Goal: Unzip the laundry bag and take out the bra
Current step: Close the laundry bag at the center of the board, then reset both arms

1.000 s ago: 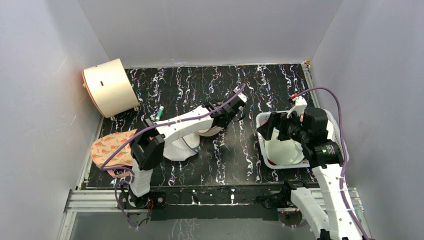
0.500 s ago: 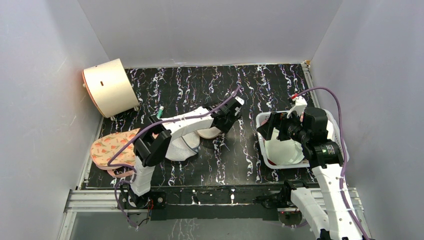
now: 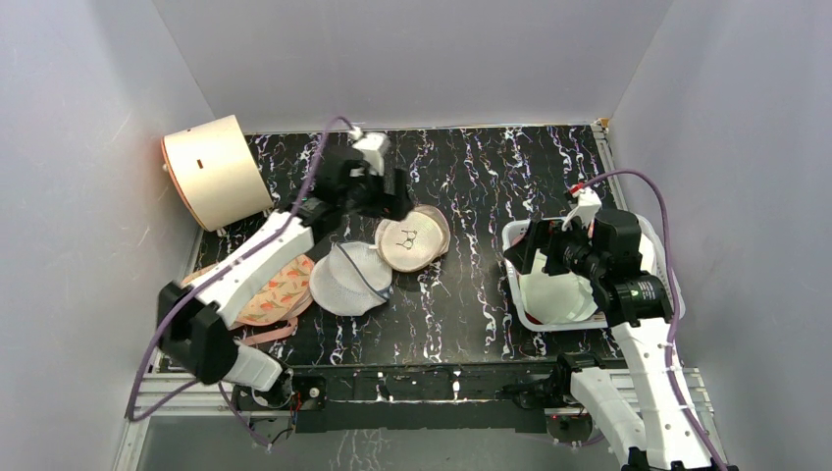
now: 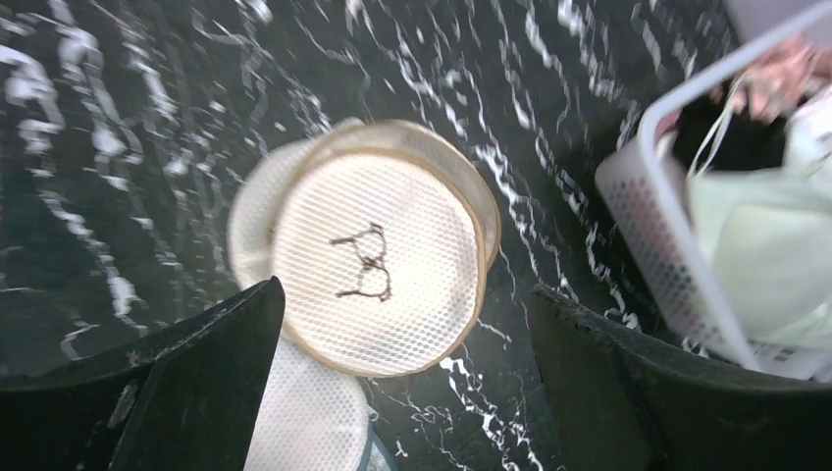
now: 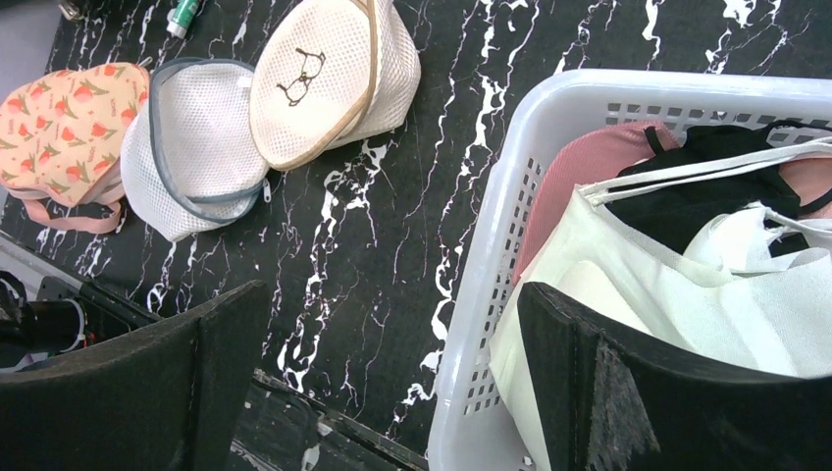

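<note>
Above laundry bag (image 3: 412, 238), left gripper (image 4: 407, 294) hovering (spread)

- A robot test cell in a lab: plain pale walls (image 3: 412, 59) box in the black marbled table (image 3: 491, 167) on three sides.
- An aluminium rail (image 3: 162, 392) runs along its near edge.
- The left arm (image 3: 250, 270) and right arm (image 3: 648, 363) are mounted there, trailing purple cable (image 3: 628, 175).

left gripper (image 3: 388, 201): swings away from the laundry bag (image 3: 412, 238), now just behind it | left arm (image 3: 265, 255): now crosses the peach bra (image 3: 278, 297) | laundry bag: fully uncovered
</note>
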`<state>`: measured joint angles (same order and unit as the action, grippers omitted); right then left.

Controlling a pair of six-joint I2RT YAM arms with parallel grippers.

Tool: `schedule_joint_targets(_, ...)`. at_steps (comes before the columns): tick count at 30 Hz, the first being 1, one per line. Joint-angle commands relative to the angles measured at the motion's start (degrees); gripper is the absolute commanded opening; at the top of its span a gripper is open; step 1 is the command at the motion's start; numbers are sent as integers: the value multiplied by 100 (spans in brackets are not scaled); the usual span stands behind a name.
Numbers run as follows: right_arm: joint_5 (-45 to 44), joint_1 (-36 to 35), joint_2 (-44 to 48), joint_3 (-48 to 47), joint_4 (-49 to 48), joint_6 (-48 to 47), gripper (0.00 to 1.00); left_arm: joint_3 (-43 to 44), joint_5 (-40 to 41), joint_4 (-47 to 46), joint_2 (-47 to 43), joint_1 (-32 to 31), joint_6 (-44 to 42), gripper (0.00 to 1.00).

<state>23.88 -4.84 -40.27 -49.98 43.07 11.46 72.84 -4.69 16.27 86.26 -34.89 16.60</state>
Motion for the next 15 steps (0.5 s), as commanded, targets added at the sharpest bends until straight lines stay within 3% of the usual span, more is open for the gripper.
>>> schedule_joint_targets(1, 10, -21, -72, -65, -306, -23, 98, -361, -180, -408, -1248, 752, 216, 96)
schedule_joint_targets(5, 61, -22, -325, -243, -273, -76, 98, -219, 654, -334, -2290, 1264, -5, 98)
schedule_joint_targets(9, 96, -26, -740, -698, -242, -196, 98, 221, 1684, -168, -3081, 1325, -362, 98)
schedule_joint_targets(15, -187, -90, -1453, -1881, -278, -294, 98, 858, 2260, 116, -3660, 1333, -875, 98)
